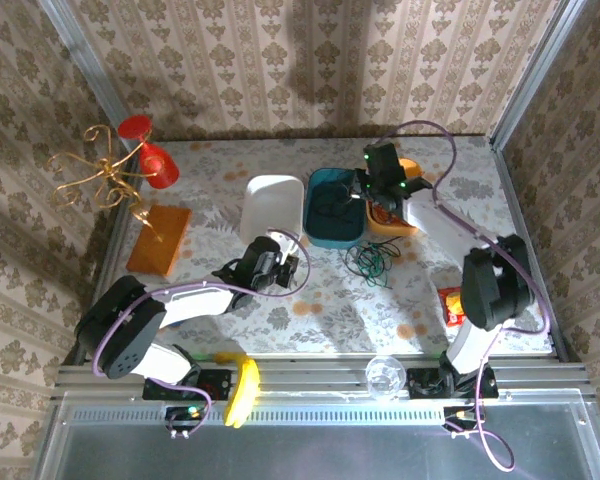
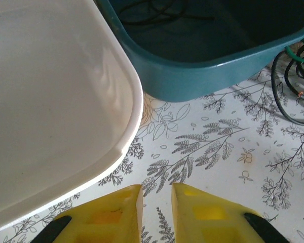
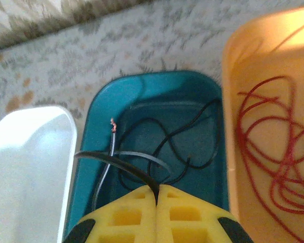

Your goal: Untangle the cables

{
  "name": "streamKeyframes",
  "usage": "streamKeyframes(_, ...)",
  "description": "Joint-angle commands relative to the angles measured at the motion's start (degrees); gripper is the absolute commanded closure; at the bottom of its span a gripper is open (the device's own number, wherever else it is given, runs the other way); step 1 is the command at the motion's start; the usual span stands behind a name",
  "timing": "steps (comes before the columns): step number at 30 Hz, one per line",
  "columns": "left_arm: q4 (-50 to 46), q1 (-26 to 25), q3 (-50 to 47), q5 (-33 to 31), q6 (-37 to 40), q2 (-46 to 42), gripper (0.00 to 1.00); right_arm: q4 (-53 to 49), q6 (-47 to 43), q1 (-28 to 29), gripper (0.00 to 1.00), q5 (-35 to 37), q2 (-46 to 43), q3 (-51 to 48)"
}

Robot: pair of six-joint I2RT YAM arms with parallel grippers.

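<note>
My right gripper (image 3: 156,195) hangs over the teal bin (image 3: 215,167), shut on a black cable (image 3: 121,164). That cable trails down into loops on the bin floor. A red cable (image 3: 273,152) lies coiled in the orange bin (image 3: 243,66) beside it. On the table in front of the bins sits a small tangle of green cable (image 2: 299,55) and black cable (image 2: 281,96). My left gripper (image 2: 157,200) is low over the tablecloth by the white tray (image 2: 50,111), its yellow fingers slightly open with nothing between them. From above, the right gripper (image 1: 365,190) is at the teal bin's right rim.
White tray (image 1: 272,205), teal bin (image 1: 315,235) and orange bin (image 1: 408,228) stand in a row at mid-table. A gold stand with a red glass (image 1: 145,158) and a wooden board (image 1: 160,238) are at the left. A red packet (image 1: 448,305) lies at the right.
</note>
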Motion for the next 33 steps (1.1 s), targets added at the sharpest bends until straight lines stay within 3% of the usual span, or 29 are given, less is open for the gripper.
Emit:
streamKeyframes(1,-0.88,-0.31,-0.08,-1.82,-0.70,0.20,0.77,-7.99,1.28,0.20,0.95,-5.25,6.28,3.69)
streamKeyframes(6,-0.69,-1.57,0.46,-1.85,0.02,0.96,0.77,-11.04,4.40,0.17,0.91,-4.33,8.76,2.83)
streamKeyframes(8,-1.20,-2.39,1.12,-2.11,1.14,1.47,0.76,-11.67,4.41,0.16,0.76,-3.61,8.02,2.74)
streamKeyframes(10,-1.76,-3.24,1.99,-2.15,2.43,1.91,0.74,-11.70,4.17,0.18,0.66,-2.57,6.40,2.63)
streamKeyframes(15,-1.96,-4.44,4.11,-1.58,3.86,3.47,0.69,-10.70,2.19,0.26,0.50,2.06,-1.47,-0.43)
streamKeyframes(26,1.04,-4.94,9.00,2.99,4.23,9.45,0.60,-13.00,2.85,-0.28,0.47,8.48,-21.10,-18.24)
streamKeyframes(33,4.01,-5.56,14.82,7.77,3.23,16.71,0.59,-13.81,2.75,-1.87,0.49,4.02,-28.04,-31.24)
